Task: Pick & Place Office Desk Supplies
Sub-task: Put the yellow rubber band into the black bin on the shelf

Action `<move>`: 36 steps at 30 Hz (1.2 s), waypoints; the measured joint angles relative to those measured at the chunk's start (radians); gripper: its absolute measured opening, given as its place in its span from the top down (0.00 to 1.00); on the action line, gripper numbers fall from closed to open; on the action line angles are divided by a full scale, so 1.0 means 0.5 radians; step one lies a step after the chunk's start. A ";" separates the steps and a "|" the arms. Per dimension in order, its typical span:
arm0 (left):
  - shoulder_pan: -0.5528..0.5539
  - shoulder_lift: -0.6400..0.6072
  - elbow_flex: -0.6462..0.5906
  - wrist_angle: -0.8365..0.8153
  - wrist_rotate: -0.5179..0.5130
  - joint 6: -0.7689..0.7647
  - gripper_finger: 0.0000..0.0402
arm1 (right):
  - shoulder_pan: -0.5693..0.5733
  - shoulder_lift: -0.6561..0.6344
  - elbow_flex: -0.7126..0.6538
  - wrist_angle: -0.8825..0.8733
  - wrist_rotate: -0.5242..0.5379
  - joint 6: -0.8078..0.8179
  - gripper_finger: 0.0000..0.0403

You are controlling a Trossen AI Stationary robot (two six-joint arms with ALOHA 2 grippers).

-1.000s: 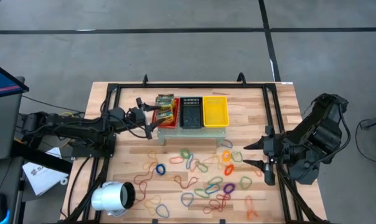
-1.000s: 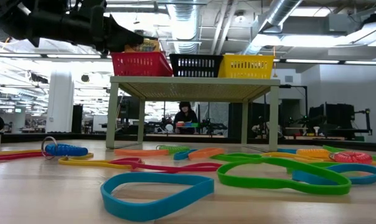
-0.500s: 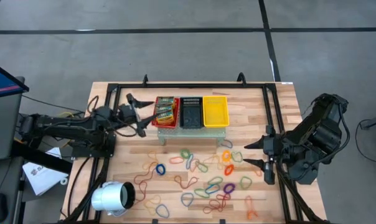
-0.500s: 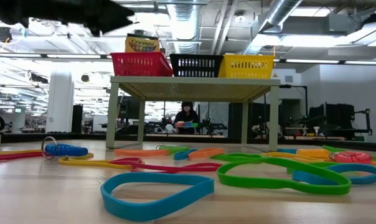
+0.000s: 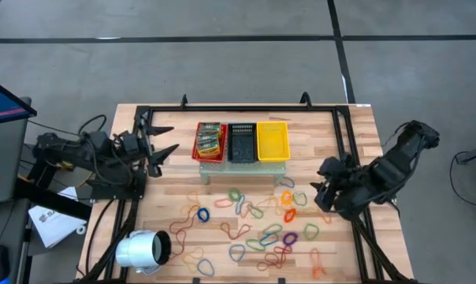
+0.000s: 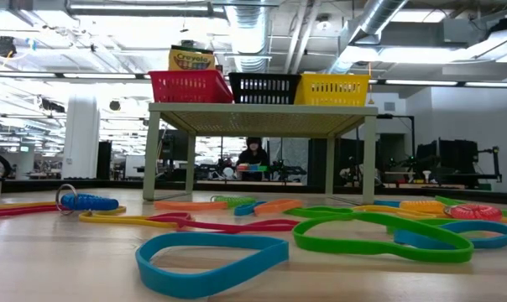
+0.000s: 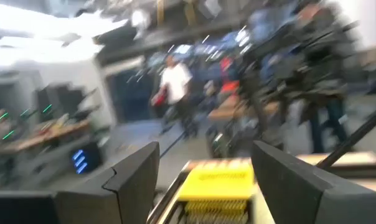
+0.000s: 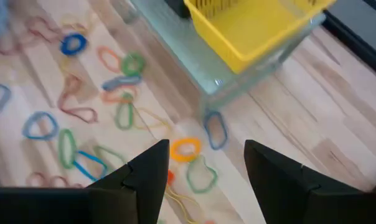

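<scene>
High view — left tool spread, beside red basket | right tool spread — rubber bands near

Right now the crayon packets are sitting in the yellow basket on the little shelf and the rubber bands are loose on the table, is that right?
Not quite. The high view shows the packets in the red basket; the yellow basket holds none. The rubber bands do lie loose on the table, as you said.
</scene>
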 joint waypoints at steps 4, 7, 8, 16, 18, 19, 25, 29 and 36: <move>-0.268 -0.080 0.016 -0.097 -0.248 -0.005 0.45 | -0.005 0.000 -0.161 0.094 -0.060 0.008 0.49; -0.451 -0.223 0.016 -0.117 -0.246 0.047 0.54 | -0.007 0.000 -0.220 0.167 -0.070 -0.031 0.49; -0.501 -0.297 0.016 -0.137 -0.245 0.048 0.57 | -0.007 -0.001 -0.231 0.183 -0.070 -0.046 0.49; -0.636 -0.930 -0.154 -0.281 0.391 -0.181 0.94 | -0.007 -0.001 -0.233 0.254 0.002 -0.134 0.49; -0.636 -1.053 -0.248 -0.277 0.484 -0.237 0.98 | -0.013 -0.001 -0.233 0.313 0.023 -0.184 0.49; -0.636 -1.055 -0.295 -0.252 0.492 -0.257 0.98 | -0.022 -0.001 -0.233 0.341 0.022 -0.218 0.49; -0.632 -0.987 -0.465 -0.242 0.508 -0.276 0.99 | -0.066 -0.001 -0.233 0.426 0.017 -0.304 0.49; -0.632 -0.983 -0.601 -0.166 0.469 -0.418 0.99 | -0.089 -0.003 -0.276 0.467 0.020 -0.305 0.49; -0.631 -0.746 -0.721 -0.055 0.027 -0.626 1.00 | -0.113 -0.002 -0.363 0.490 0.014 -0.304 0.49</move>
